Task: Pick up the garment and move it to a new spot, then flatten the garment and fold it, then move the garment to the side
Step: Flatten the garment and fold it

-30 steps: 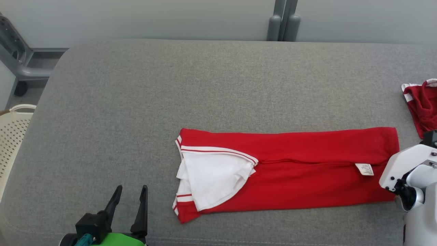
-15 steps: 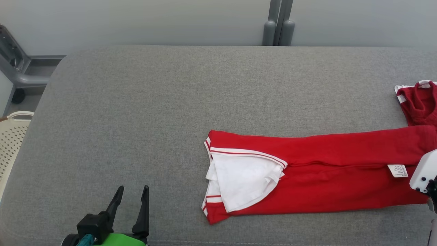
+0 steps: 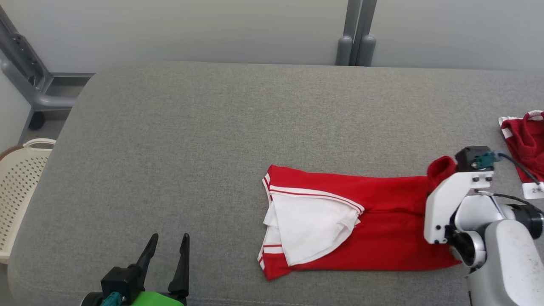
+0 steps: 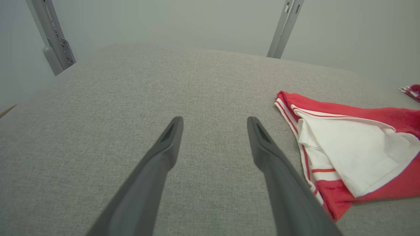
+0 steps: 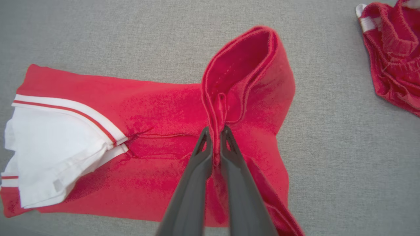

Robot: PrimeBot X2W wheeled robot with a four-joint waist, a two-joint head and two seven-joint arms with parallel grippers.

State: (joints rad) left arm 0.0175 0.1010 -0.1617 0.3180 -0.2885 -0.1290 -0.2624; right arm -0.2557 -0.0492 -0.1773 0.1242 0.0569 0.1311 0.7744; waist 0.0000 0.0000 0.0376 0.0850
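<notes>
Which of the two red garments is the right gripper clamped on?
The long folded garment with white collar; the crumpled red one lies apart, untouched.

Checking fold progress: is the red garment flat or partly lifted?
Partly lifted: the right hand pinches one end of the red garment up; the rest lies flat.

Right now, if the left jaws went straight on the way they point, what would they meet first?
Most likely the bare grey cushion, since their line seems to tilt down onto it, though depth is hard to judge. The red garment lies off to the right, out of that line.
</notes>
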